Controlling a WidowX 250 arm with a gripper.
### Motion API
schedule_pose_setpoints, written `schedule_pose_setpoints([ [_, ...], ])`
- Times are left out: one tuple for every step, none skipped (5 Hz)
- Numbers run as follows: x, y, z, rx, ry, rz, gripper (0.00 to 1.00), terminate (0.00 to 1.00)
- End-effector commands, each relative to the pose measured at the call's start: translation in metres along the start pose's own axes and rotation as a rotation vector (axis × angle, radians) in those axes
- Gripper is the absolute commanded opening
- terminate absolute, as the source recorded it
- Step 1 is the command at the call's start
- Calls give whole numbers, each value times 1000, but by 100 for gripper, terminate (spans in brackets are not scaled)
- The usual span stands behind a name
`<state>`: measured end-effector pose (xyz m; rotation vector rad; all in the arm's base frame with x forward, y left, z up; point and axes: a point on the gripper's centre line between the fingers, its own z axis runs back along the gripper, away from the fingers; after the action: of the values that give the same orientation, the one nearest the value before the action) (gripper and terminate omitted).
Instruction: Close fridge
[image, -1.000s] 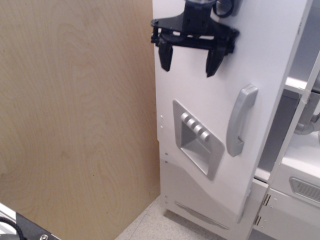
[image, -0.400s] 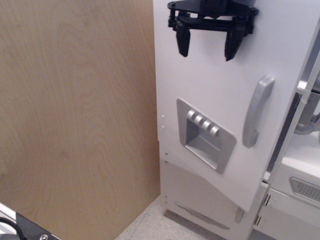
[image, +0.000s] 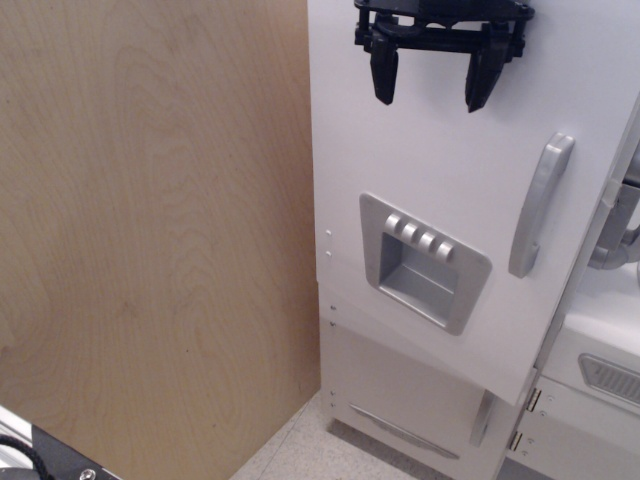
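Fridge door of the tall white toy wooden fridge (image: 440, 200), carrying a grey vertical handle (image: 540, 205) and a grey recessed dispenser panel with four round buttons (image: 425, 262), fills the centre and right of the view, standing beside a pale plywood wall panel (image: 150, 240) on its left. The door's free right edge lies close against the neighbouring white unit with a grey vent (image: 605, 375), yet its lower edge still runs at a slant over the smaller lower white door with a short grey handle (image: 400, 400), which suggests it is not quite flush. The black robot gripper (image: 433, 85) sits at the top of the door face, its jaws spread apart and holding nothing; whether the fingertips actually press on the white surface cannot be told. Judged step: the last part of the closing push, with most of the swing apparently done. The next move probably calls for a short, steady push against the door face towards the cabinet, applied nearer the handle side than the hinge side, until the door seats squarely.
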<state>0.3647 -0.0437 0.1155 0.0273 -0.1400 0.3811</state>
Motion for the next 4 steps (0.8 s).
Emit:
schedule_pose_setpoints([
  [15, -7, 17, -24, -47, 16, 100, 0],
  [17, -8, 17, -27, -46, 27, 100, 0],
  [21, -11, 18, -31, -44, 39, 100, 0],
  [22, -11, 18, -31, -45, 43, 100, 0],
])
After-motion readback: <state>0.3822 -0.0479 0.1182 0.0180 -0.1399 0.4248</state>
